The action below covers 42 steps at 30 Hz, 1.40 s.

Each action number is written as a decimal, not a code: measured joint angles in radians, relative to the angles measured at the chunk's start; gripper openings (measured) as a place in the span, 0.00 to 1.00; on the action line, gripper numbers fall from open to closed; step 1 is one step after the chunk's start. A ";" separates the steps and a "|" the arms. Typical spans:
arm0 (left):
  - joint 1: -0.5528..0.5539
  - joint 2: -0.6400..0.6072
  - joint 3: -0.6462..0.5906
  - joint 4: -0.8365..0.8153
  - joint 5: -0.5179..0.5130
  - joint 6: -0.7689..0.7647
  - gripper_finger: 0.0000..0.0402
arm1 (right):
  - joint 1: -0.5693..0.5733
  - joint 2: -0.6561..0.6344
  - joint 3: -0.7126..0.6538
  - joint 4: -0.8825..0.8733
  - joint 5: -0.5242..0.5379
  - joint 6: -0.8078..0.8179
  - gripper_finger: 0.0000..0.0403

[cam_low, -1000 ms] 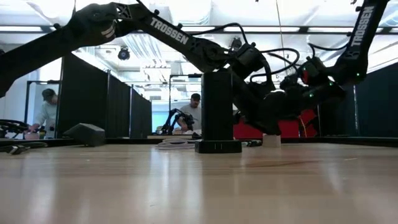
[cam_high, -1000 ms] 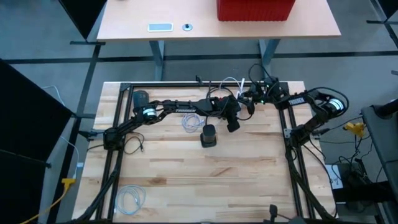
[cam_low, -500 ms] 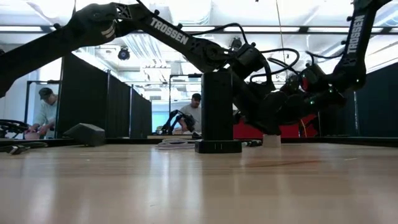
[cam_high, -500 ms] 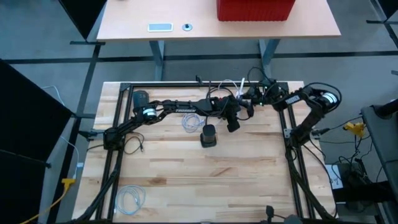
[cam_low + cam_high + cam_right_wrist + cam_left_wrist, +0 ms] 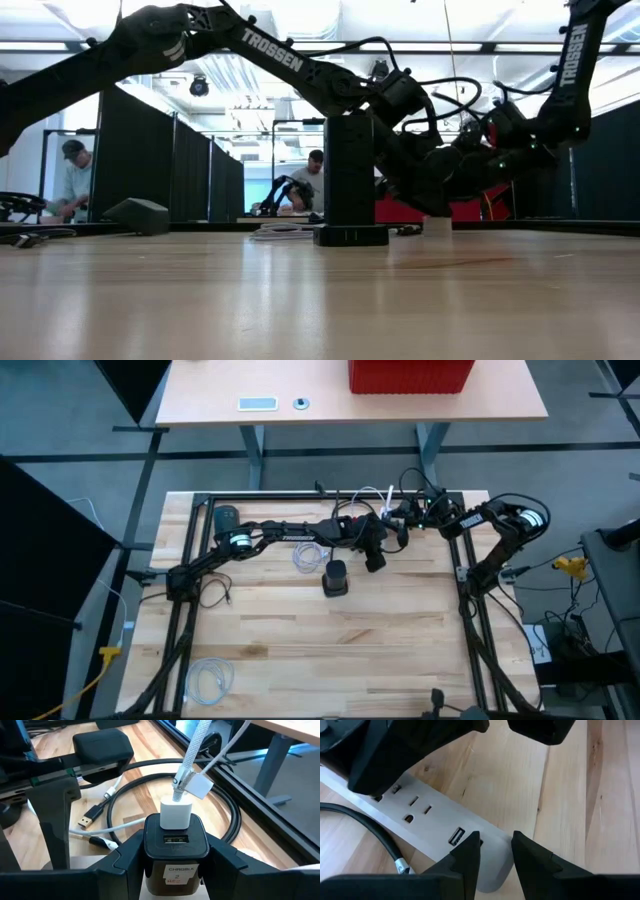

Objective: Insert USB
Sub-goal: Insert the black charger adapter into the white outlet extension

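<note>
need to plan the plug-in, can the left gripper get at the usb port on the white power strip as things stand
Probably yes. The left gripper hangs right over the power strip, its fingers astride the end by the USB port, and nothing covers that port.

TROSSEN reads in white capitals along the left arm (image 5: 275, 50) in the low view, and again running down the right arm (image 5: 573, 55). In the right wrist view, the black charger (image 5: 176, 842) carries a pale label (image 5: 175, 875) reading CHRGBLK over a 2.
</note>
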 joint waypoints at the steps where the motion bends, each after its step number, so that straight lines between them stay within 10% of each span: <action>1: 0.000 0.000 0.000 0.002 0.000 -0.001 0.26 | 0.000 0.001 -0.003 0.002 0.001 -0.005 0.36; 42: -0.001 0.001 -0.002 0.028 0.020 -0.011 0.26 | 0.082 -0.095 -0.066 -0.150 0.202 -0.004 0.35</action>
